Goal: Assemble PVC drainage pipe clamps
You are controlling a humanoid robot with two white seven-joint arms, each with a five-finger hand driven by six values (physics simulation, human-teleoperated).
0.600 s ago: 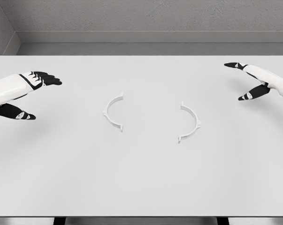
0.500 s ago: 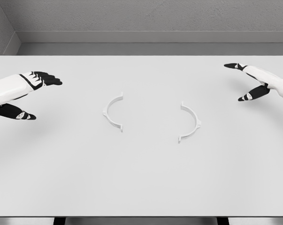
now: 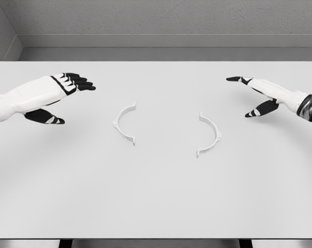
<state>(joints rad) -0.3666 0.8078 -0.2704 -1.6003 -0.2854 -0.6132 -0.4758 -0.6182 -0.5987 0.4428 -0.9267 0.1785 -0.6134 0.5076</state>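
Note:
Two white half-ring clamp pieces lie flat on the white table (image 3: 156,201). The left clamp half (image 3: 123,123) bulges left, and the right clamp half (image 3: 211,135) bulges right, with a wide gap between them. My left hand (image 3: 68,95) hovers left of the left half, fingers spread and thumb held low, holding nothing. Coming in from the right edge, my right hand (image 3: 251,95) floats above and to the right of the right half, with fingers extended and nothing in them.
A grey wall runs behind the table's far edge (image 3: 156,61). The front edge (image 3: 156,238) lies near the bottom of the picture.
Both hands have moved inward toward the clamp halves: the left hand to the right, the right hand to the left. The clamp halves have not moved.

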